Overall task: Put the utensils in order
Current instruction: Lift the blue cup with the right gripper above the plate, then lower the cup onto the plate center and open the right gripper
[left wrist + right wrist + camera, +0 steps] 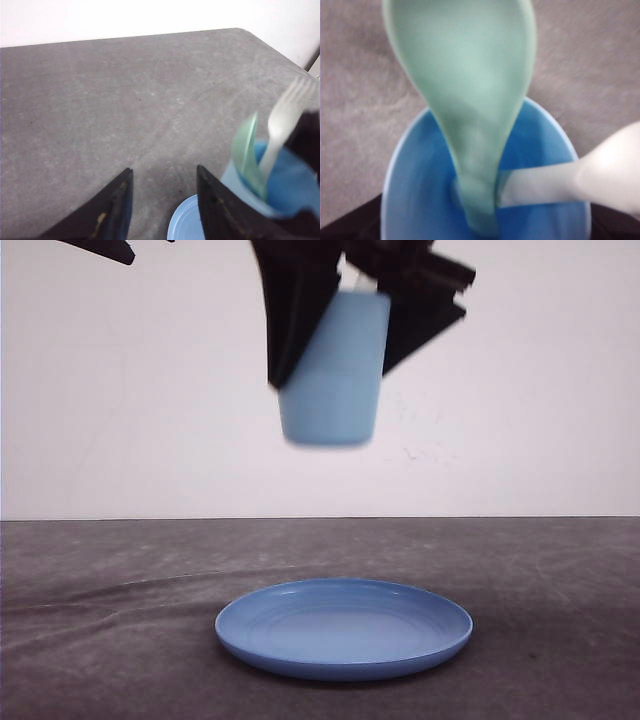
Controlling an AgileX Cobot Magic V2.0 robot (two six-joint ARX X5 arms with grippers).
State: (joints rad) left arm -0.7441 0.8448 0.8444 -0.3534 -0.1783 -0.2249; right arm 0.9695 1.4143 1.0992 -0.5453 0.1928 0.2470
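Observation:
A light blue cup point(331, 400) hangs in the air above the round blue plate point(343, 630), with my right gripper point(338, 372) shut on its sides. Inside the cup point(420, 190) stand the utensils: a mint-green spoon point(465, 100) and a white fork point(600, 175), both leaning out over the rim. In the left wrist view the spoon point(247, 150) and fork point(285, 120) stick up from the cup point(240, 187). My left gripper point(164, 170) is open and holds nothing, just beside the cup and high above the plate's edge point(182, 220).
The grey table point(110, 580) stretches bare around the plate. Its far edge and rounded corner point(240, 31) meet a white wall. A dark part of my left arm point(100, 248) shows at the top left of the front view.

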